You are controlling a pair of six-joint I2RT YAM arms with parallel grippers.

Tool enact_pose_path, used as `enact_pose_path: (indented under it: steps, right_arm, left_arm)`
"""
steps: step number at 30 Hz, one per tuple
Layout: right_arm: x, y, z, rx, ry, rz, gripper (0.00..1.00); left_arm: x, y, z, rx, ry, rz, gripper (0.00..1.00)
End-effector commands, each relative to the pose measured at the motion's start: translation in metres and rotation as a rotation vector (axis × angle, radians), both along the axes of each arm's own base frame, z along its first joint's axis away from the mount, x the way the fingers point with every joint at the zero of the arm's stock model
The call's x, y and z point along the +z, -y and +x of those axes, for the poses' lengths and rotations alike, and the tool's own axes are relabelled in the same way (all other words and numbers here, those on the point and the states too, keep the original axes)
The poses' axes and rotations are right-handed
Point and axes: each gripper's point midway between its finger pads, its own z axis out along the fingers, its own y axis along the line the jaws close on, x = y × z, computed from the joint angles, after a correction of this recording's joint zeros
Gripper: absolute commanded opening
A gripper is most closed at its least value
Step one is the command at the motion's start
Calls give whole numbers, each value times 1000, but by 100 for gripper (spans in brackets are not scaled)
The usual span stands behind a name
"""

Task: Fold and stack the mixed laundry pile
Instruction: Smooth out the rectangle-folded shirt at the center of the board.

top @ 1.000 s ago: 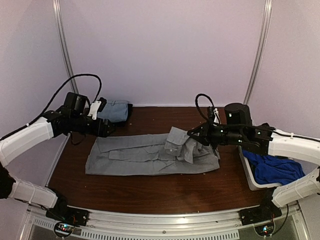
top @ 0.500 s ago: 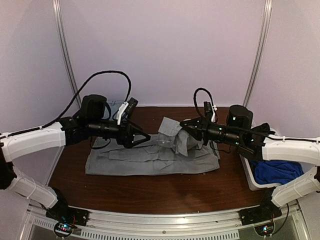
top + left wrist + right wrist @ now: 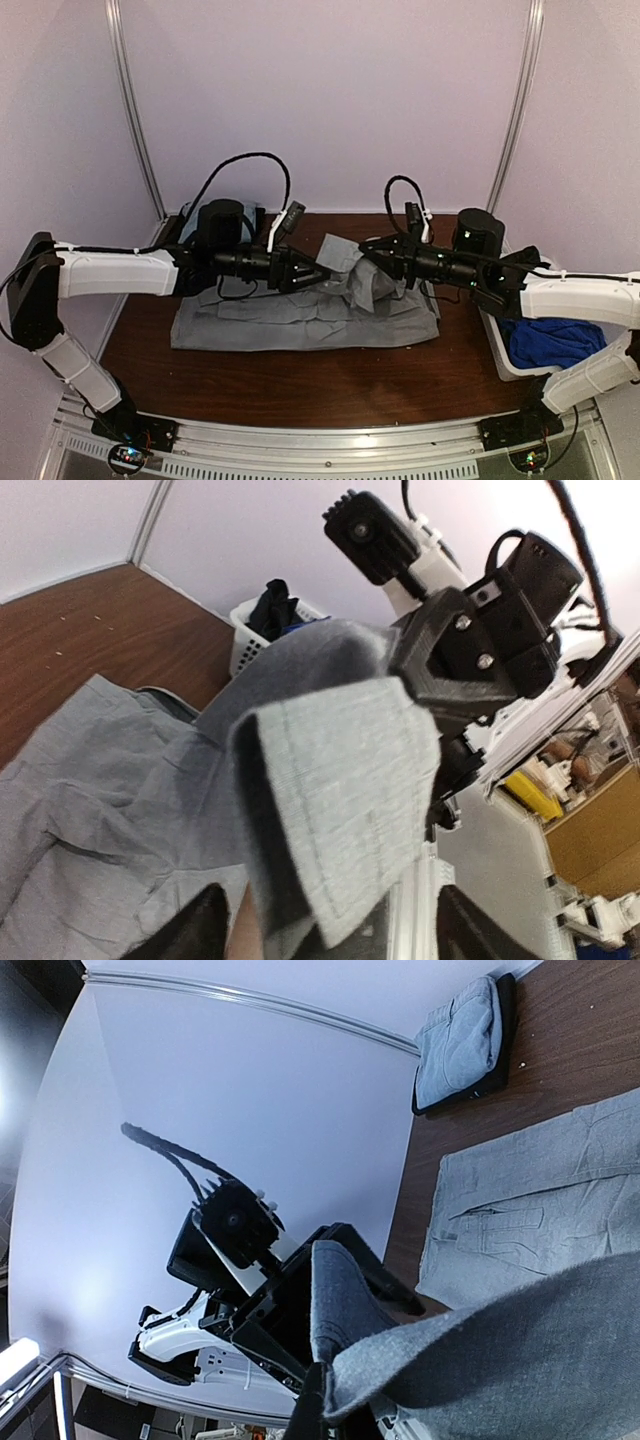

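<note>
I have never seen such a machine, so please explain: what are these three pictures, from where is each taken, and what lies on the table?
These are two robot arms bolted at the near edge of a table, each ending in a two-finger gripper. The wide picture comes from a fixed camera above and behind them; the other two come from a camera on each wrist. On the table a grey garment, probably trousers, lies spread out. The right gripper is shut on one end and holds it lifted. The left gripper is open, its fingers either side of the raised flap, not gripping. At the right stands a white bin with a blue cloth inside; a folded stack lies at the far left.
</note>
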Motion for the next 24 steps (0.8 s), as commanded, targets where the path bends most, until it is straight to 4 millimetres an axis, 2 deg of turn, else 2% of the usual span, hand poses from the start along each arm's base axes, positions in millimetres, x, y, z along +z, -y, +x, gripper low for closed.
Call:
enact_pose_path:
  steps: [1,3,4,5,7,9,10,12,14,16,19,21,24]
  right_arm:
    - [21,7,5,-10,46,41,0]
    - [21,11,7,-14,45,42,0]
    - [20,11,8,-12,44,40,0]
    - [21,12,8,-8,44,39,1]
    - [20,17,10,-10,37,21,11]
    - [18,27,12,-28,32,-12,14]
    - [15,36,15,-48,29,-36,20]
    - [8,56,19,-86,14,-106,43]
    - [0,82,20,-148,-4,-199,59]
    - [-7,108,23,-221,-22,-276,72]
    - [-14,128,29,-262,-25,-350,73]
    - [-21,128,33,-245,-25,-411,73]
    - [-32,121,40,-194,-28,-493,69]
  left_arm:
    - [63,14,-12,-128,89,-174,39]
    - [69,17,-13,-145,87,-172,9]
    - [72,18,-12,-141,95,-164,0]
    - [77,18,-10,-132,110,-153,0]
    - [79,18,-4,-110,178,-81,0]
    - [87,16,4,-76,242,7,0]
    - [83,12,7,-65,260,73,0]
    - [88,5,11,-47,335,156,0]
    - [93,-1,9,-43,417,239,0]
    - [97,-2,-3,-66,516,318,0]
    - [85,6,-39,-149,620,443,0]
    - [68,11,-62,-212,670,530,0]
    - [31,12,-93,-312,745,694,0]
